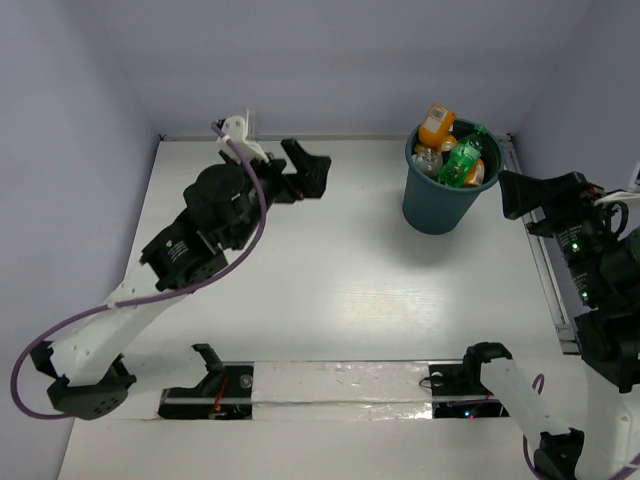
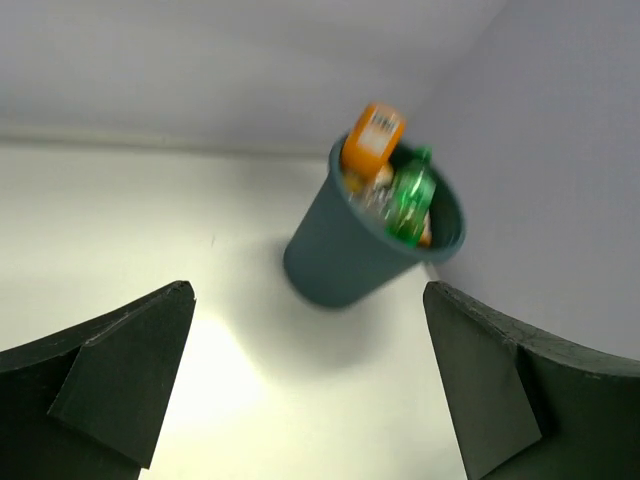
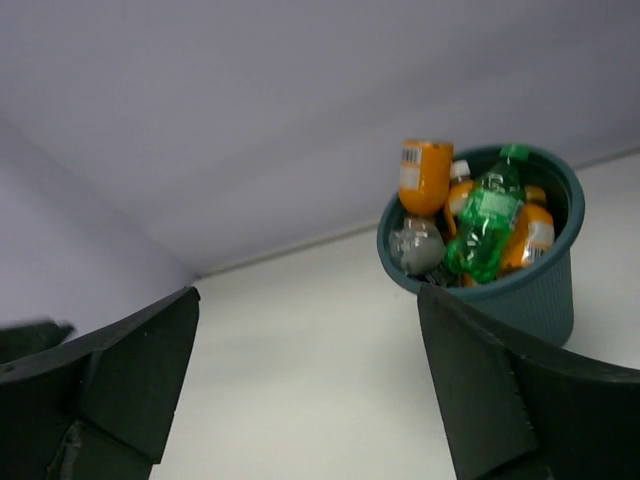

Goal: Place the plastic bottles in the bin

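Bin (image 1: 437,205) is standing upright at about 2 o'clock on the white smooth worktop (image 1: 340,270), near the back wall. It is a round tapered bucket in dark teal matte plastic, widest at the rim. In the right wrist view its wall is looking finely ribbed. Bottles are piling inside it and poking above the rim.

Orange bottle (image 1: 436,125) is sticking up highest at the bin's 11 o'clock side. It is smooth and cylindrical with a white label patch. Green bottle (image 1: 462,158) is lying tilted across the middle, glossy translucent plastic, with its green cap pointing toward 1 o'clock. Clear bottle (image 3: 418,245) is sitting at the rim under the orange one, greyish and rounded. More orange-filled ones are showing beneath; the exact count can't be told.

Left end effector (image 1: 303,172) is hovering at 11 o'clock of the worktop, well apart from the bin. Its jaws are spreading wide and gripping nothing. Its fingers (image 2: 120,370) are showing as dark matte wedge-shaped slabs. Right end effector (image 1: 512,195) is sitting at 3 o'clock, just beside the bin, jaws also gaping wide with nothing between them.
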`<state>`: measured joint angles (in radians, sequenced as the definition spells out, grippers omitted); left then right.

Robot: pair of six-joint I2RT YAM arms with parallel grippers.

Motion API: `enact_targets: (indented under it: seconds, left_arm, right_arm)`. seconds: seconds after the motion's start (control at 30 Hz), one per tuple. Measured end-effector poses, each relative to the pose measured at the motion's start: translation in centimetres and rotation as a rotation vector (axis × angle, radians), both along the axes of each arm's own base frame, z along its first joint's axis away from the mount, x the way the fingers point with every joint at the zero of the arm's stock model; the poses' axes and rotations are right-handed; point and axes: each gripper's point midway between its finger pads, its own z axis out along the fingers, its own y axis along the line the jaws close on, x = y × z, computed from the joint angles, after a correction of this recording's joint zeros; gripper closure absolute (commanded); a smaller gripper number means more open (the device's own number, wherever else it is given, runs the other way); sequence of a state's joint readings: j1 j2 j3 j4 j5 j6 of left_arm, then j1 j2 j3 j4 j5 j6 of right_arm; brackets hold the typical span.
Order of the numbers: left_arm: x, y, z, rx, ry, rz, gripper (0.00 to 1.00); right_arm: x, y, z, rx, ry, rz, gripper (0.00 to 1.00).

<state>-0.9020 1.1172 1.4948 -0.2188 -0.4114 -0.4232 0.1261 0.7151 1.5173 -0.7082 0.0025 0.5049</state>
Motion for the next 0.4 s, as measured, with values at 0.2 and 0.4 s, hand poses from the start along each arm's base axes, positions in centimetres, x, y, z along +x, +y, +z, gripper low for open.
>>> enact_targets:
  seconds: [0.2, 0.4]
  left_arm:
    - [-3.4, 3.6, -4.1, 0.044, 0.135, -0.004, 0.01]
    - [-4.7, 5.3, -4.5, 0.065, 0.159, 0.001, 0.01]
  right_arm:
    - [-1.3, -0.8, 3.0, 0.035, -0.136, -0.035, 0.00]
    - [-1.1, 0.4, 2.1, 0.086, -0.161, 0.027, 0.00]
